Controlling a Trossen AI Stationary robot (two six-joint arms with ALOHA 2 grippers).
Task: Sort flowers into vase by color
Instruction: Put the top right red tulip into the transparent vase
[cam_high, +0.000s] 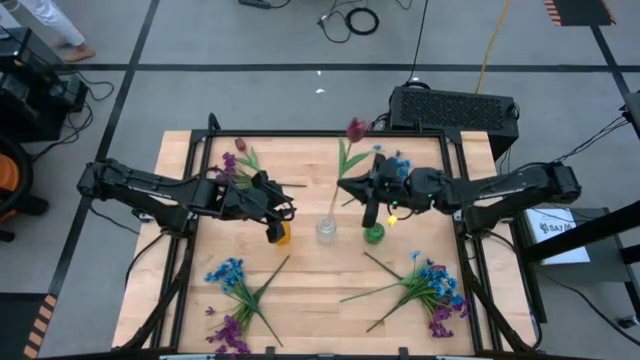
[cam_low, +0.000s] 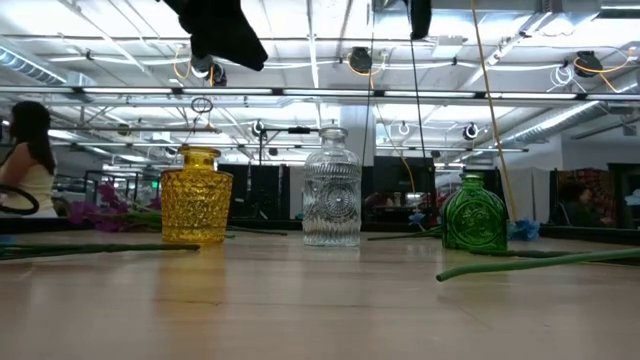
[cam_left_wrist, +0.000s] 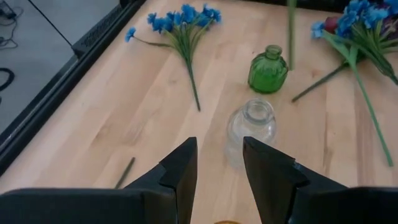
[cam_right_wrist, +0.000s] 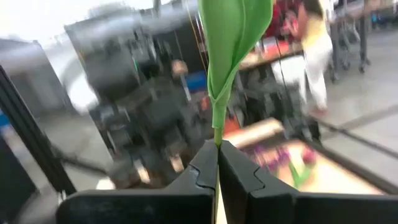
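While you look over the wooden table (cam_high: 310, 290), note that you have loose flowers in four places: a blue and purple bunch (cam_high: 232, 300) near left, a fuller bunch (cam_high: 425, 292) near right, a blue bunch at the far right, and a few purple sprigs (cam_high: 238, 162) at the far left. Three small vases stand in a row mid-table: yellow (cam_low: 196, 195), clear (cam_low: 332, 188) and green (cam_low: 475, 212).

Your right gripper (cam_right_wrist: 217, 163) has its fingers pressed together on the stem of a dark red flower (cam_high: 352, 140), just under a long leaf, the blossom tipped toward the far edge and the stem running down above the green and clear vases. Your left gripper (cam_left_wrist: 219, 163) hangs over the yellow vase with fingers partly spread, holding nothing.

Expect the sprigs to be very light, with thin stems that probably bend and sway; pinch low to mid stem, clear of leaves and blossoms. The vases look like glass with narrow necks, so they could tip if a stem pushes sideways.
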